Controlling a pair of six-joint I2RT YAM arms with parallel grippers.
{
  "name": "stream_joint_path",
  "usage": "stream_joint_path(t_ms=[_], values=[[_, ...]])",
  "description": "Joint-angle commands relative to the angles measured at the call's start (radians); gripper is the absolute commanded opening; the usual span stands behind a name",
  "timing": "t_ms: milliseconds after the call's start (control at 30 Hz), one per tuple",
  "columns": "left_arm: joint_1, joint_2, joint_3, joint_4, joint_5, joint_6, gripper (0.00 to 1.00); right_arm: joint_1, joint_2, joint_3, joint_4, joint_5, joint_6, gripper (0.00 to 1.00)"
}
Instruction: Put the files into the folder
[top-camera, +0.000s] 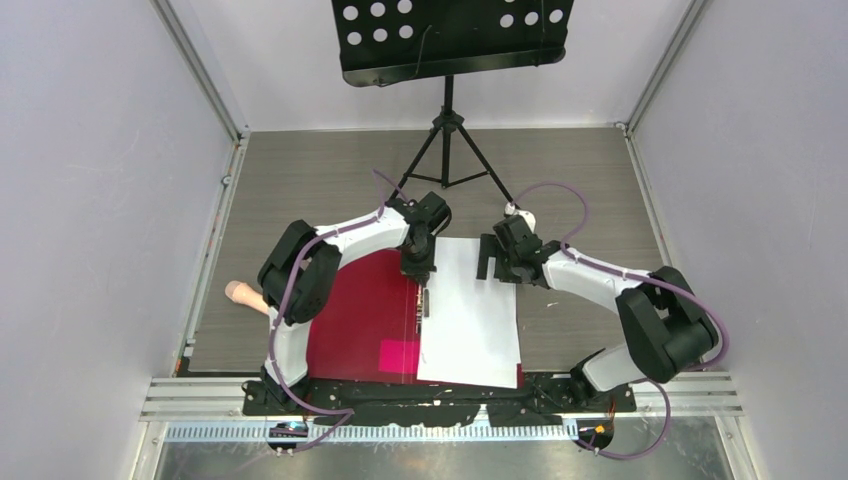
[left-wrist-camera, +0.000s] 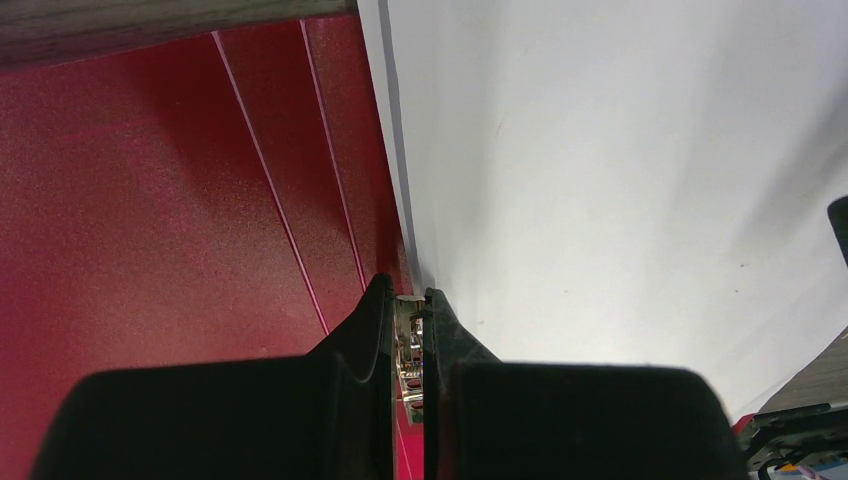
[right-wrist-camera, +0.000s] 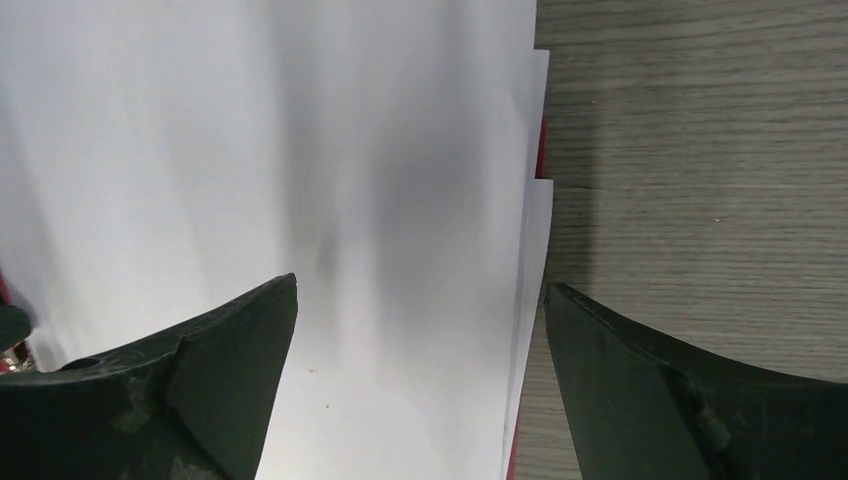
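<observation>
Lying on the right half of the one open red folder (top-camera: 360, 310), near centre on the table (top-camera: 300, 180), is one stack of white files (top-camera: 470, 310). The left gripper (left-wrist-camera: 405, 298) has its jaws pinched on the folder's one metal clip (left-wrist-camera: 410, 350); the right gripper (right-wrist-camera: 420, 295) has its jaws spread wide over the stack's far right edge.

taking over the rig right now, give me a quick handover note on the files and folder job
Left gripper: shut, tips at the metal clip by the folder's spine; whether it pinches the clip is unclear.
Right gripper: open, holding nothing, over the right edge of the files.
Things: the folder lies open on the table; the files lie on its right half, their right edges slightly staggered.
Done: files laid in the open folder.
Left: probably square the sheets, secure them under the clip, then close the cover.
</observation>
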Motion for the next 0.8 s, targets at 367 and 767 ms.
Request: stream_joint_path(t_ms=[367,767], values=[[-0.005,0.014,0.045,-0.021,0.010,0.027,0.00,0.015,0.043,-0.006,0.119,-0.026,0.046,0.99],[-0.005,0.025,0.068,-0.039,-0.017,0.058,0.00,0.040,-0.003,0.001,0.070,0.028,0.046,0.99]])
